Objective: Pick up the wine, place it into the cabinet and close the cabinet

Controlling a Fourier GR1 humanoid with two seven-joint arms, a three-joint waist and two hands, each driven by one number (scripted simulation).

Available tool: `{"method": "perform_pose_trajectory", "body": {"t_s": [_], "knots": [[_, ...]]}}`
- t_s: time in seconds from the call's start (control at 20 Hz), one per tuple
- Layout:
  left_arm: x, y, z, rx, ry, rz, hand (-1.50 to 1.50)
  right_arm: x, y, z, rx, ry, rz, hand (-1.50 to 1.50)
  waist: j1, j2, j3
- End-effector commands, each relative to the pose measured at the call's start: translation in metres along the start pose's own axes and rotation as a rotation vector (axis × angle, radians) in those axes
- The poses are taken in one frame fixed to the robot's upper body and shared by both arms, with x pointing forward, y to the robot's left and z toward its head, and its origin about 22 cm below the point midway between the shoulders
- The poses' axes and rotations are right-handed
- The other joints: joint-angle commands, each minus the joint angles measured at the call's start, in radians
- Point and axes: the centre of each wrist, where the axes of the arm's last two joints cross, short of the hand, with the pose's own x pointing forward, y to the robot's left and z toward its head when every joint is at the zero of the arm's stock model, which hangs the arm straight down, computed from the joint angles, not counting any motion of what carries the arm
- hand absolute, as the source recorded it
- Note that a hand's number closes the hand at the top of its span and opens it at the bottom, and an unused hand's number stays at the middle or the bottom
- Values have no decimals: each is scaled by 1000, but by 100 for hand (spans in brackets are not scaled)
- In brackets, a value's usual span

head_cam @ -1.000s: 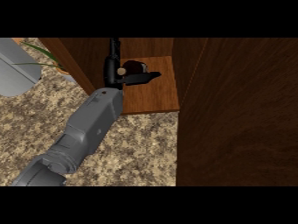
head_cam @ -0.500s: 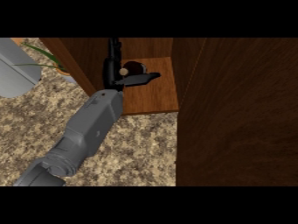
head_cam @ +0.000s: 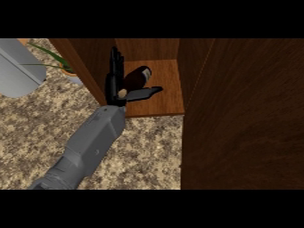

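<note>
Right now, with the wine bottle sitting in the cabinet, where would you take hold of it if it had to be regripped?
Probably the dark body of the wine bottle, from the counter side, fingers on its left and thumb on its right. It leans on the cabinet shelf with its cork end toward the opening, and the left robot hand already brackets it that way.

dark wine bottle on wooden cabinet shelf | black left hand beside it | open wooden cabinet door right | speckled stone counter in front

We see speckled stone-like surface, matt, cabinet dark wood w/ visible grain, shelf lighter smooth wood, wine dark glossy glass, forearm smooth grey.
</note>
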Motion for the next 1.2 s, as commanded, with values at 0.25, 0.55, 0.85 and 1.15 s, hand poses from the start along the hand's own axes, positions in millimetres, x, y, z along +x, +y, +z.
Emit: {"method": "perform_pose_trajectory", "body": {"t_s": [0.25, 0.55, 0.85, 1.15], "knots": [[-3, -23, 68, -25, 34, 6, -150, 21, 6, 22, -41, -22, 15, -150, 35, 0, -1], [27, -51, 116, -34, -11, 14, -150, 12, -2, 17, -56, -23, 31, -150, 55, -3, 0], [42, -52, 154, -55, -34, 42, -150, 24, 3, 11, -56, -30, 11, -150, 60, -2, -1], [67, -26, 183, -24, -30, 72, -150, 27, 4, 26, -70, -27, 21, -150, 60, -4, 0]]}}
